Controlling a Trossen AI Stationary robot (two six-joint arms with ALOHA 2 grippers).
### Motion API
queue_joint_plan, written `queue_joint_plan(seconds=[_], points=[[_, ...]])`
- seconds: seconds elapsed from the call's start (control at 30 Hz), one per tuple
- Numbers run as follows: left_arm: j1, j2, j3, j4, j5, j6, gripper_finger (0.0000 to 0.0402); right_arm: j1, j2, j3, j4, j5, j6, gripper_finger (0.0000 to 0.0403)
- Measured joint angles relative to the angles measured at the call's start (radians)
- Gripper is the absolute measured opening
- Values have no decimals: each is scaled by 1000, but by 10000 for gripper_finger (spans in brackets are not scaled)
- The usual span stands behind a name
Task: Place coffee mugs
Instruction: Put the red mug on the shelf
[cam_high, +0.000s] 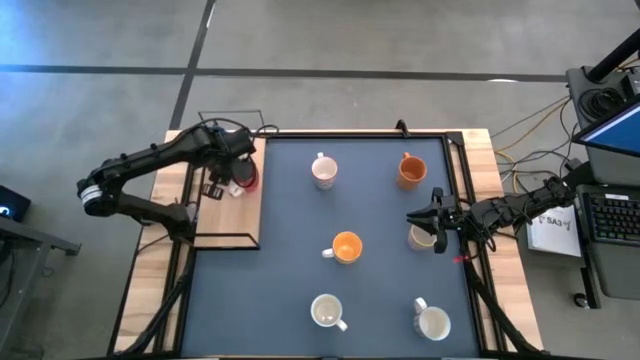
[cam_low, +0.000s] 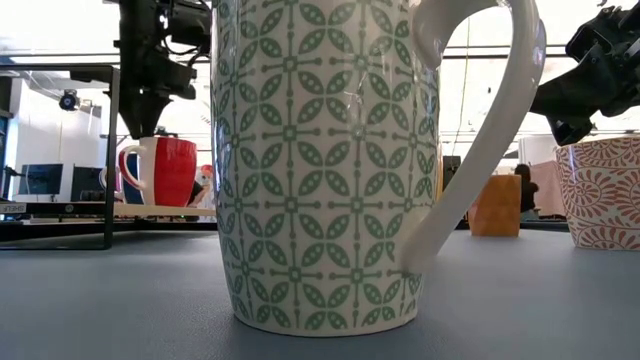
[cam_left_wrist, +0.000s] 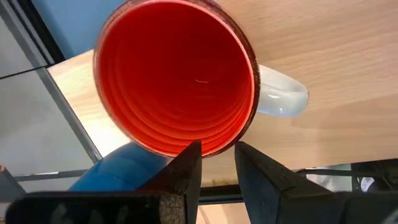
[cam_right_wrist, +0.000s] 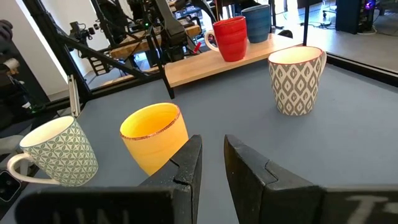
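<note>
Left gripper (cam_high: 238, 178) above red mug (cam_high: 247, 178) on wooden shelf (cam_high: 232, 215); blue mug (cam_right_wrist: 255, 20) just beside red, black frame (cam_high: 205, 118) around shelf narrows access. Right gripper (cam_high: 418, 216) at table (cam_high: 290, 200) right side, patterned mug (cam_high: 421, 238) just beside it. Orange mug (cam_high: 346, 247) mid-table in line with it. Wide bare mat between orange mug and shelf, and between back mugs (cam_high: 324, 171).

From above, the left tool (cam_high: 238, 176) covers most of the red mug (cam_high: 249, 180); the blue mug (cam_right_wrist: 255, 22) behind it stays half hidden.
</note>
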Motion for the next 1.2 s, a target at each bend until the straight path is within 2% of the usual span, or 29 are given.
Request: queue_joint_plan(seconds=[0.43,0.7,0.8,1.03,1.2], points=[[0,105,-1,-5,5,9,76,0,0,0,0,0,0,57],[2,105,-1,19,45,-12,9,0,0,0,0,0,0,57],[3,105,-1,40,54,-30,11,0,0,0,0,0,0,57],[24,105,19,97,53,-152,7,0,0,0,0,0,0,57],[54,116,47,145,56,-302,7,0,0,0,0,0,0,57]])
